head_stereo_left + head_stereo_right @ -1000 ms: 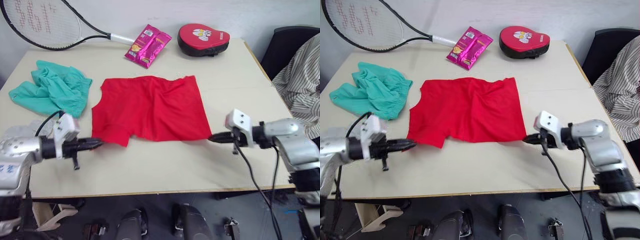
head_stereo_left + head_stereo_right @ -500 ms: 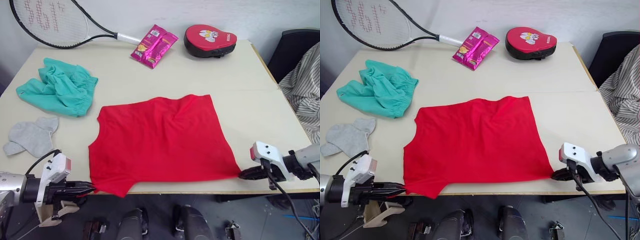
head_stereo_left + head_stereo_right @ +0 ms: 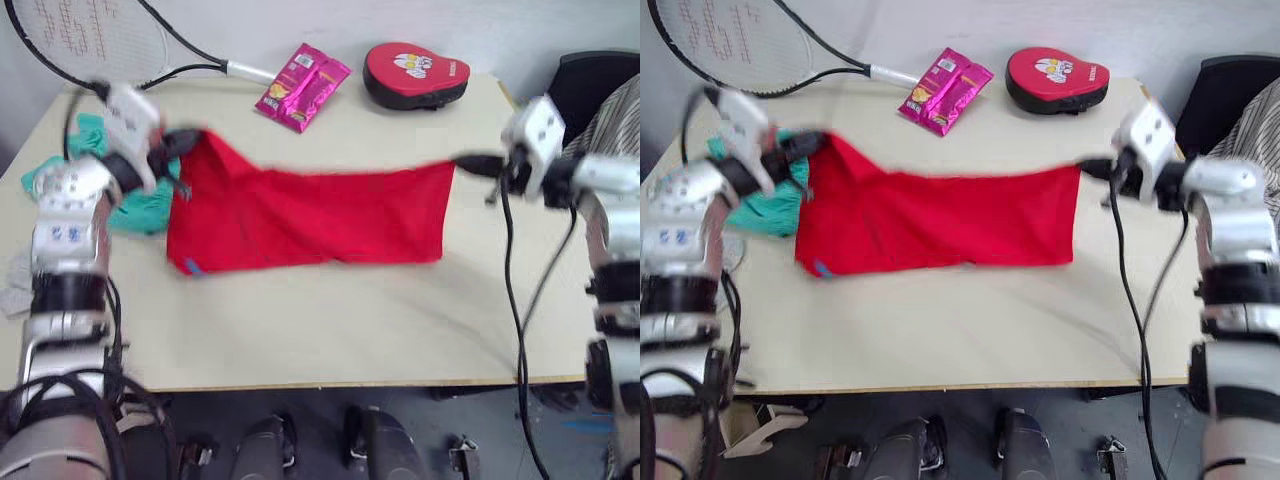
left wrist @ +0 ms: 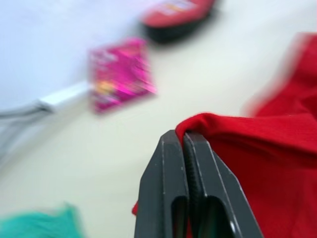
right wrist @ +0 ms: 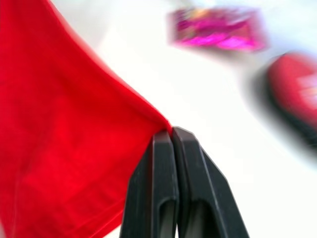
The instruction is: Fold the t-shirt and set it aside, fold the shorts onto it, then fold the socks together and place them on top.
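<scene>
The red t-shirt (image 3: 310, 220) hangs from both grippers over the middle of the table, with a bit of blue trim at its near left corner. My left gripper (image 3: 188, 140) is shut on its far left corner, held well above the table. My right gripper (image 3: 462, 162) is shut on the far right corner, and the edge between them is stretched taut. In both wrist views red cloth (image 4: 233, 134) (image 5: 74, 129) is pinched at the fingertips. The teal shorts (image 3: 140, 205) lie bunched behind my left arm, partly hidden. A grey sock (image 3: 8, 290) peeks in at the left edge.
A tennis racket (image 3: 60, 30), a pink snack packet (image 3: 300, 85) and a red oval pad (image 3: 415, 72) lie along the far side of the table (image 3: 330, 330). A black chair (image 3: 590, 80) and a person's striped sleeve (image 3: 622, 110) are at the right.
Both grippers have carried the shirt's near edge up from the table's front edge and toward the far side, so that the shirt hangs from them. The camera view has barely shifted.
</scene>
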`<state>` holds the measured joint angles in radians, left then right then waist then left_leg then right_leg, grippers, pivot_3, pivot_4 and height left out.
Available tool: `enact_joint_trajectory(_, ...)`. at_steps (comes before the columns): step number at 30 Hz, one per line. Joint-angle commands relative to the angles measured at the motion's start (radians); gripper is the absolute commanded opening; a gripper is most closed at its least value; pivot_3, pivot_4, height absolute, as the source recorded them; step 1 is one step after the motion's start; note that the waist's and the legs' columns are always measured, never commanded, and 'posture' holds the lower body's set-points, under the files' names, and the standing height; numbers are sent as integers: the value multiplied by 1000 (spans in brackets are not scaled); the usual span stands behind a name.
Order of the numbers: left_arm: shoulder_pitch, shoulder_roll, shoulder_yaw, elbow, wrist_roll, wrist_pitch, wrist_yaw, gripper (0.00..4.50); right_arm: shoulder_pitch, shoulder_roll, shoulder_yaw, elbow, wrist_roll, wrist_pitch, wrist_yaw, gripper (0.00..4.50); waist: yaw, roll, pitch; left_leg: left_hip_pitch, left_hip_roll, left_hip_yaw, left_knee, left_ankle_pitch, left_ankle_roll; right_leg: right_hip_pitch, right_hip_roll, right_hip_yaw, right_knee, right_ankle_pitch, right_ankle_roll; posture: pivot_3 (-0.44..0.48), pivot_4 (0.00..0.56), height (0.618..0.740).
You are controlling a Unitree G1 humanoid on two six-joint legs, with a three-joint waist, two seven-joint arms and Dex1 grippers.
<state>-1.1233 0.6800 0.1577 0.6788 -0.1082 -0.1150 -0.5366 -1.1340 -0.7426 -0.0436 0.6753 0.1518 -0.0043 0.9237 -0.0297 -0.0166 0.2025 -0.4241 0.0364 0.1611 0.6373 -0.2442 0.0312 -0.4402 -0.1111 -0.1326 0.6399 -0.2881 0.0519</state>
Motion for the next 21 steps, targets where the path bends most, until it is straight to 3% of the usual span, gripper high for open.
enact_joint_trajectory(1,-207,44,60,189,46,-277,172,13,-140,-20,-72,147,-76,-285,-245,0,0,-1,1,0,-1,2,0,-1,1,-1,0,-1,0,0,1,0,150,740)
enact_joint_trajectory(3,-305,69,49,252,78,-399,207,13,-199,-39,-76,202,-123,-426,-343,0,0,-1,1,-1,-3,4,-2,-2,3,-3,-1,-1,-2,0,4,0,150,740)
enact_joint_trajectory(5,-363,84,39,266,73,-485,155,13,-219,-63,-69,228,-164,-538,-391,0,0,-1,1,-1,-4,7,-4,-3,5,-3,-2,0,-4,0,5,0,150,740)
enact_joint_trajectory(8,-314,101,8,195,46,-548,18,13,-171,-102,-63,226,-198,-650,-415,0,0,-1,1,1,-5,11,-3,-4,7,-3,-1,2,-3,-1,9,0,150,740)
enact_joint_trajectory(12,107,161,-10,-136,-73,-398,-233,13,94,-129,-62,105,-127,-613,-270,0,-2,0,0,11,-5,13,0,-5,9,8,1,5,-2,0,11,0,150,740)
enact_joint_trajectory(14,369,214,0,-281,-38,-365,-254,13,270,-145,-41,17,-132,-647,-221,0,-8,0,0,21,-5,13,-1,-5,10,17,0,10,-3,0,11,0,150,740)
enact_joint_trajectory(18,836,273,44,-554,-32,-217,-309,13,669,-197,20,-236,-102,-569,-46,0,-18,0,1,17,-1,13,2,-6,8,11,-2,19,4,0,10,0,150,740)
enact_joint_trajectory(21,1078,299,81,-765,-71,-38,-343,13,850,-223,-12,-364,-40,-464,7,0,-16,0,1,18,0,13,2,-8,7,11,-2,19,1,-1,9,0,150,740)
